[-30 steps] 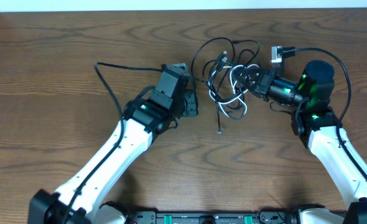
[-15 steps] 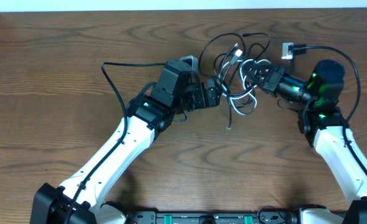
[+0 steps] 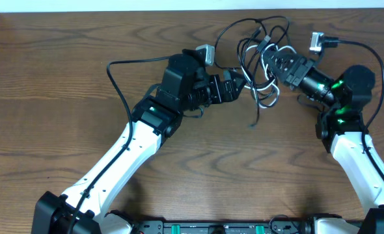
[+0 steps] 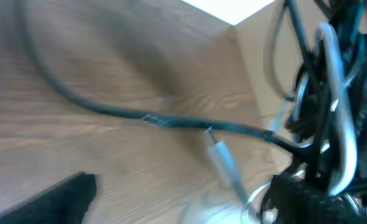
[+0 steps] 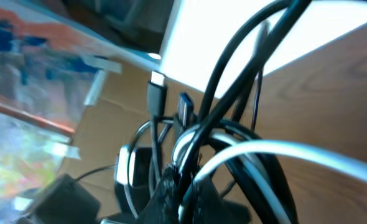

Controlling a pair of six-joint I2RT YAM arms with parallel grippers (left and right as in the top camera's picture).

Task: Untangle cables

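Wood desk [image 3: 62, 71] filled frame. Your left arm [image 3: 130, 143] stretched from lower left up to centre, right arm [image 3: 348, 143] from lower right up to upper right. Cables [image 3: 254, 39], black tangle plus one white cord [image 3: 269, 97], sat upper centre-right, bunched at your right fingers [image 3: 280, 64], which were clamped on them. Your left fingers [image 4: 59, 199] stood apart just left of tangle; contact unclear. One plug [image 3: 253, 124] pointed down below bunch.

Close-up tangle of cables [image 5: 199, 134], black loops over a curved white cable [image 5: 283, 148], two plug ends [image 5: 157, 87] above, wooden table [image 5: 345, 99] at right
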